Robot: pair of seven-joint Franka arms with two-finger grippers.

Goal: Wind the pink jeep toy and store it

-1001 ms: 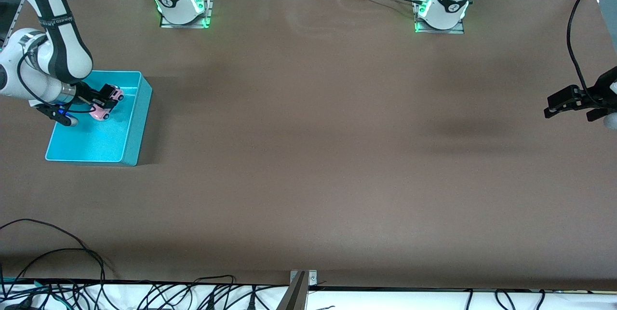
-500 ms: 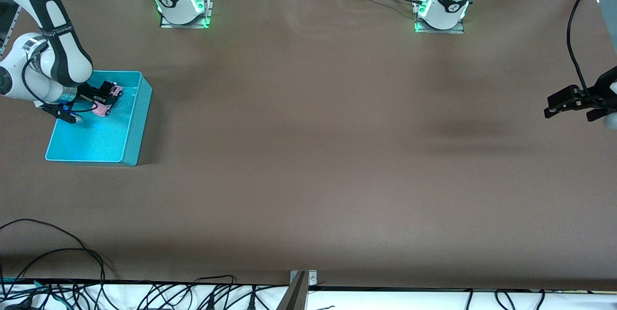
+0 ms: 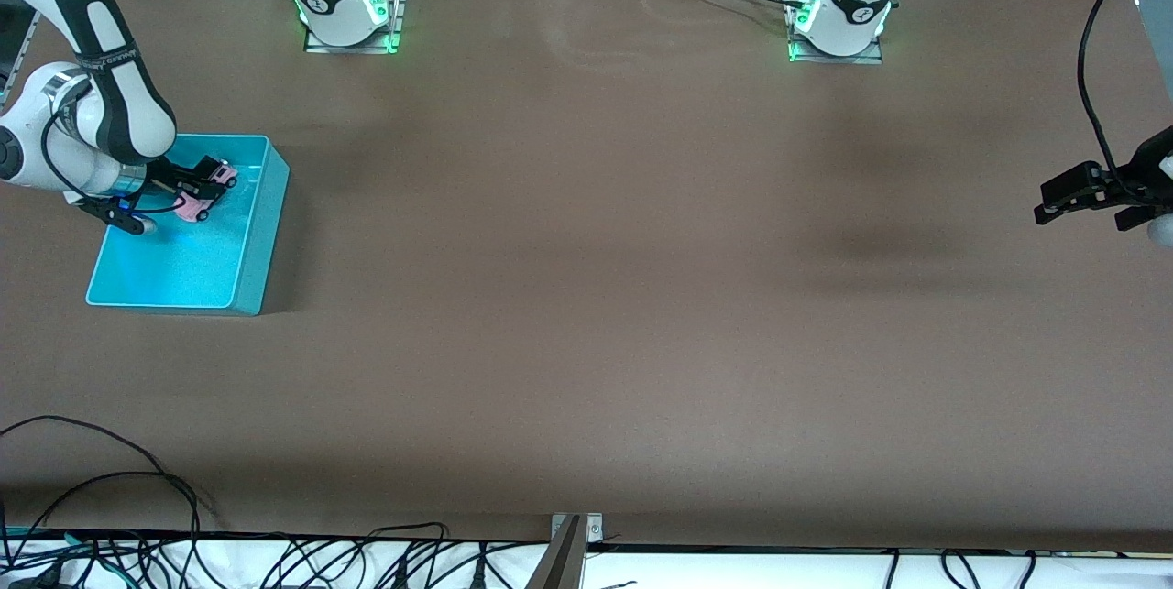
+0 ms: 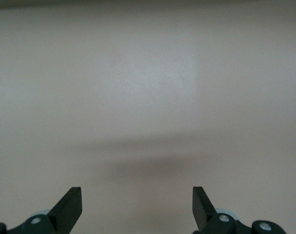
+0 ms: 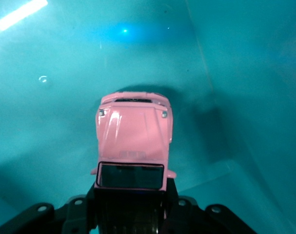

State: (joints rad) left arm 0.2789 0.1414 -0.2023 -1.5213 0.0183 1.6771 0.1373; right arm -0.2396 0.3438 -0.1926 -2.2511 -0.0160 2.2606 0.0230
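The pink jeep toy (image 3: 202, 192) has a light pink body and a black rear roof. My right gripper (image 3: 203, 190) is opening around it low inside the teal bin (image 3: 259, 232) at the right arm's end of the table. In the right wrist view the jeep (image 5: 134, 139) points its hood away from my gripper, and its black rear sits between my fingers (image 5: 84, 207). My left gripper (image 3: 1068, 201) is open and empty, waiting over the table at the left arm's end; in the left wrist view its fingertips (image 4: 72, 202) frame bare table.
The teal bin holds nothing but the jeep. The bin's walls (image 5: 245, 83) rise close around the jeep. Cables (image 3: 110, 479) run along the table's edge nearest the front camera.
My right gripper has moved a little farther from the front camera inside the bin with the jeep and lowered it. The left arm has not moved.
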